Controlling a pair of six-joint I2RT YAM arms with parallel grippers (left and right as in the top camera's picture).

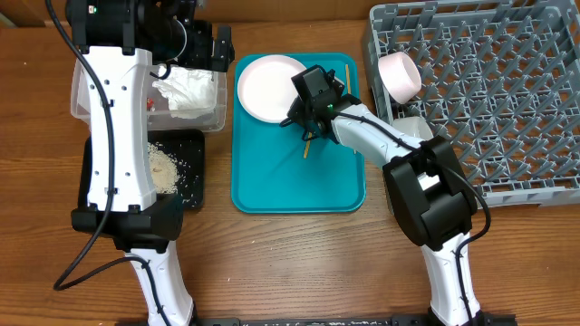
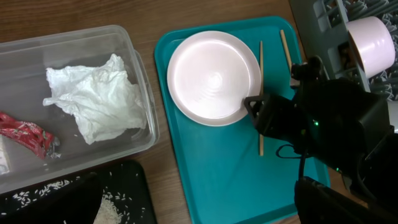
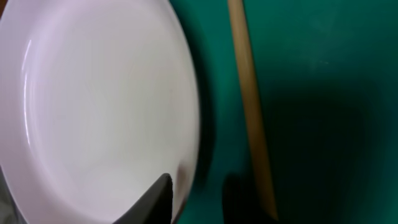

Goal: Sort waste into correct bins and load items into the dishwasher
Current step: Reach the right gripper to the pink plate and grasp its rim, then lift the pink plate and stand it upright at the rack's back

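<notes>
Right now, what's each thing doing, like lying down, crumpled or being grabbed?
plate, flat on the teal tray.
chopsticks, lying on the teal tray beside the plate.
bowl, tipped on its side in the rack.
napkin, crumpled in the clear tub.
red wrapper, lying in the clear tub.
rice, scattered in the black tray.
right fingers, closing, either side of the plate's rim.

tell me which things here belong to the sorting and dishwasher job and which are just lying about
Job: plate, chopsticks, bowl, dish rack, napkin, red wrapper, rice, clear tub, black tray, teal tray
Lying about: table
</notes>
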